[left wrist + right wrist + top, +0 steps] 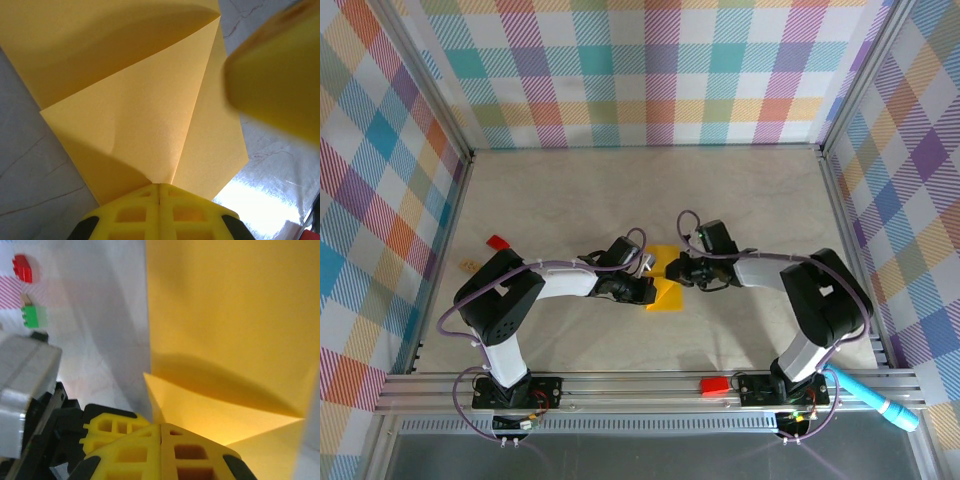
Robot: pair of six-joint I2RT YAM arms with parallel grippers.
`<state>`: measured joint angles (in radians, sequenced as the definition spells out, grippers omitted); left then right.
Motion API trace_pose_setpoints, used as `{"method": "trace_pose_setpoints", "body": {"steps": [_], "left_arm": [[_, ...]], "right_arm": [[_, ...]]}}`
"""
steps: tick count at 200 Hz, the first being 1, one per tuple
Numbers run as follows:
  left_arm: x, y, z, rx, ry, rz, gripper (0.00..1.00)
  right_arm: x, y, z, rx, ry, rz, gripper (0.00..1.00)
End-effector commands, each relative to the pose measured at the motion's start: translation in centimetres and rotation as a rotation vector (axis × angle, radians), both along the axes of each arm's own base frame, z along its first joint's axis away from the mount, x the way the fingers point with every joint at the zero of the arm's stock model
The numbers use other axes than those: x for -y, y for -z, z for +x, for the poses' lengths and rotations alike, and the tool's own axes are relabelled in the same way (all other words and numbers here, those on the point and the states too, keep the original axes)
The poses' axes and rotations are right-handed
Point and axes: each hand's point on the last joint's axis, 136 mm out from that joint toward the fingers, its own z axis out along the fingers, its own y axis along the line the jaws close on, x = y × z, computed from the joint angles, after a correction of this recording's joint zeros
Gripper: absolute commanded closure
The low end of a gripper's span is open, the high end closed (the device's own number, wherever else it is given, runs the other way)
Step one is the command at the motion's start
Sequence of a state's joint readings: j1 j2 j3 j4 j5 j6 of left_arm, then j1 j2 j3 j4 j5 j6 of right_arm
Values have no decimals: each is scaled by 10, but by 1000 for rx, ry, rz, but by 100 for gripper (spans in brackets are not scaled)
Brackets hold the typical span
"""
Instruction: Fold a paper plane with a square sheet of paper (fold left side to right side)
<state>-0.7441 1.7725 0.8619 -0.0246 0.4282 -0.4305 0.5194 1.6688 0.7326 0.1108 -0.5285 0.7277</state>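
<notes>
**A:** At mid-desk (620, 190), left to right: a red block (498, 242) sits far left, well apart from the work. The left hand (645, 288) is at the left edge of the sheet (667, 296).

**B:** Left hand state?

**A:** In the wrist view the pads (135, 215) are pressed flat together with no gap. A folded corner of the sheet runs straight into their seam, so I read it as pinching paper.

**B:** And the sheet?

**A:** It lies between the two hands, partly under them, and not flat. One layer is lifted, and creases meet at a point on the far side. It's no dart yet.

**B:** Right side?

**A:** The right hand (680, 270) is above the sheet's right part. Its fingers (195, 455) are closed too, but no paper enters their seam, so it's not gripping. A blue pen (880, 400) lies near the right base, out of the way.

**B:** Step?

**A:** My guess is mid-fold, with the left side going over to the right.

**B:** Next move?

**A:** The right hand anchors its edge. The left carries its corner across in a low arc, lines up the edges, then presses the crease. The paper is thin, so pulling against the anchor will probably buckle or skew it.
</notes>
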Motion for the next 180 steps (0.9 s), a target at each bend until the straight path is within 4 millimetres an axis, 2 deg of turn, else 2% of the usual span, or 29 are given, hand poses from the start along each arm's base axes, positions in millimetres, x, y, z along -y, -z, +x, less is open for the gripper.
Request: {"method": "trace_pose_setpoints", "body": {"steps": [1, 22, 55, 84, 106, 131, 180], "left_arm": [[-24, 32, -17, -99, -20, 132, 100], [-23, 31, -17, -98, -19, 130, 100], [-18, 24, -13, -91, -22, 109, 100], [-10, 8, -6, -76, -25, 75, 100], [-2, -13, 2, -58, -30, 25, 100], [4, -33, 6, -42, -22, -21, 100], [11, -48, -10, -48, 26, -132, 100]], "right_arm": [[-9, 9, -7, -47, -1, 24, 100], [-11, 21, -14, -83, -7, 7, 100], [1, 44, -24, -133, -3, -70, 100], [14, 62, -33, -174, 9, -146, 100], [23, 72, -39, -200, 24, -191, 100], [27, 78, -42, -221, 29, -217, 100], [27, 78, -44, -245, 20, -233, 100]]}}
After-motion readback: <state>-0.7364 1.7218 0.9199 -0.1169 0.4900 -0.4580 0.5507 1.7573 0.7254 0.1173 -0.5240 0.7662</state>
